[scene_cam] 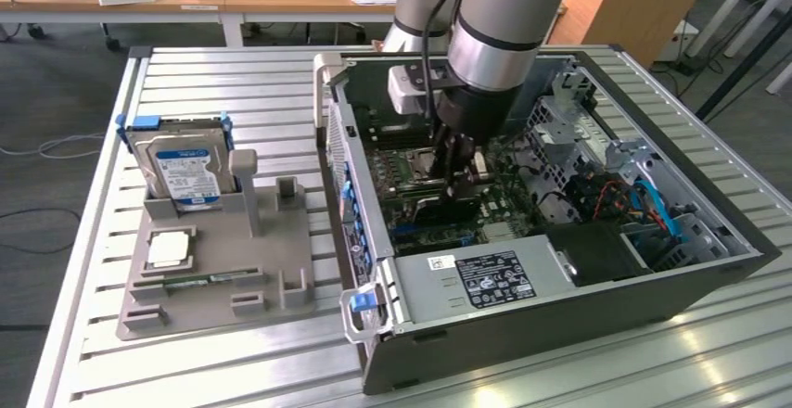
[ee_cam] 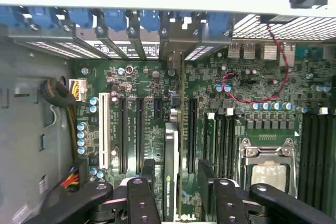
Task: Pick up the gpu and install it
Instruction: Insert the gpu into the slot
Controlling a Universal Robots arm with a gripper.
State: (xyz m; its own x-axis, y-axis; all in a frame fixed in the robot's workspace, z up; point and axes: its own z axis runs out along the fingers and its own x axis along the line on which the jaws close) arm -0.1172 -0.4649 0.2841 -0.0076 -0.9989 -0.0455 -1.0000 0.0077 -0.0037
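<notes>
The fingers (ee_cam: 144, 192) pinch the gpu (ee_cam: 170, 166), standing on edge over the motherboard (ee_cam: 142, 82) slots inside the case (scene_cam: 693, 283).

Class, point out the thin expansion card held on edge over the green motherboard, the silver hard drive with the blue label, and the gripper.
expansion card (ee_cam: 169, 171): wrist view, top edge.
hard drive (scene_cam: 185, 169): exterior view, blue label.
gripper (ee_cam: 178, 195): wrist view, between its fingertips.

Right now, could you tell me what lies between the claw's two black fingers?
In the wrist view, the thin upright gpu card stands edge-on between the claw's fingers, above the green motherboard.
</notes>
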